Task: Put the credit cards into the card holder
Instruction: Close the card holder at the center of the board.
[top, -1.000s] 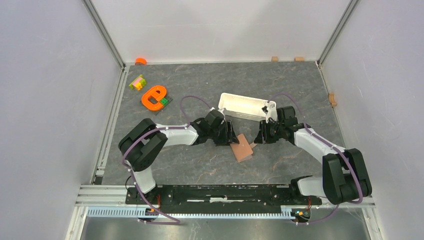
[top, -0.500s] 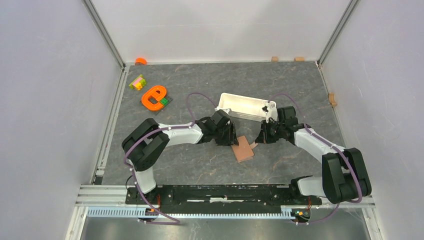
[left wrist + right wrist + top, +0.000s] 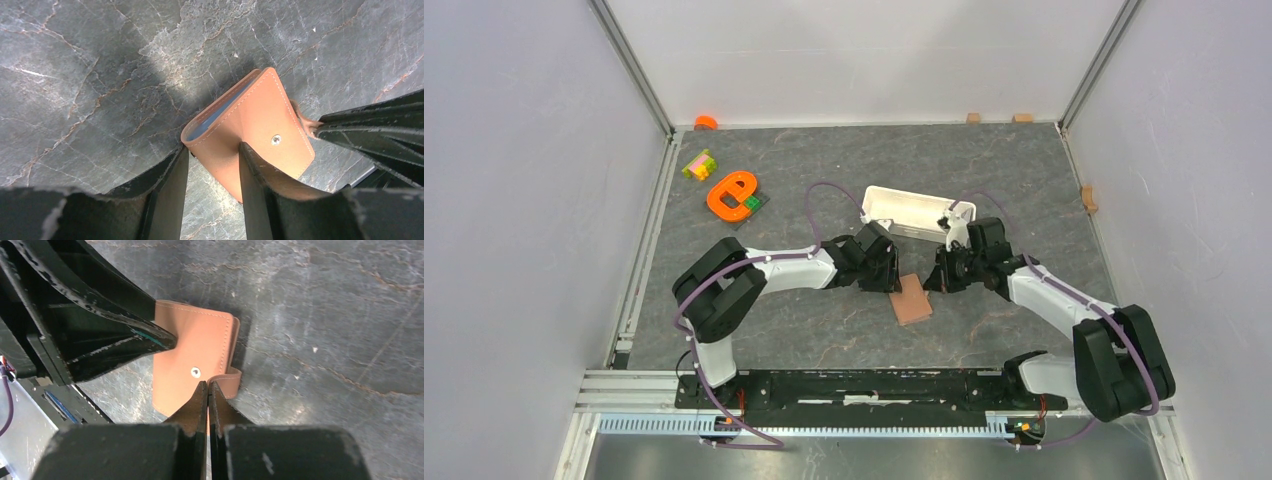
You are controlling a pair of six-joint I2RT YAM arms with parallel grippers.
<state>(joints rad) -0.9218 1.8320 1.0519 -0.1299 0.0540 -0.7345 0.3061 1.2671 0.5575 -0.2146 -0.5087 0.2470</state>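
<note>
The brown card holder (image 3: 912, 298) lies folded on the table between both grippers. In the left wrist view, the card holder (image 3: 260, 115) shows its snap (image 3: 275, 140) and a pale blue-grey card edge (image 3: 219, 112) inside its open side. No loose credit cards show. My left gripper (image 3: 212, 147) is open; one finger rests on the holder, the other sits at its corner. My right gripper (image 3: 207, 383) is shut on the holder's flap strap (image 3: 229, 381) beside the snap (image 3: 195, 372). The left gripper's fingers (image 3: 125, 335) show in the right wrist view.
A long white tray (image 3: 914, 212) stands just behind the grippers. An orange ring-shaped toy (image 3: 732, 193), coloured blocks (image 3: 697, 164) and a small orange piece (image 3: 706, 122) lie at the back left. Small wooden blocks (image 3: 973, 117) sit along the back and right walls.
Both grippers have closed in on the card holder: the left moved right, the right moved left and nearer, away from the tray. The holder shifted slightly.
</note>
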